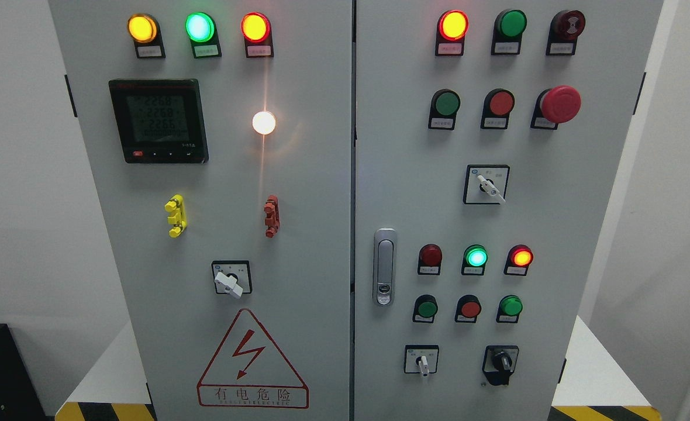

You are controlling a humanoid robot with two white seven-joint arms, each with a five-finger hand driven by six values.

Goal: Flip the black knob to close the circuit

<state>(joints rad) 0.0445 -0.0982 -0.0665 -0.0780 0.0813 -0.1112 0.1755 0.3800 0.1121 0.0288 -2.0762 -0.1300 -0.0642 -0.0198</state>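
Note:
A grey electrical cabinet (321, 193) fills the head view with two doors. The black knob (502, 361) sits at the lower right of the right door, on a black-edged grey plate, its pointer roughly upright. Beside it on the left is a white selector switch (422, 363). Neither of my hands nor arms shows in the view.
The right door carries lit red (453, 25) and green (475, 257) lamps, a red mushroom stop button (560, 104), a white-handled selector (488, 186) and a metal door latch (384, 266). The left door has a meter display (158, 120), yellow and red terminals, a white selector (230, 282) and a hazard sign.

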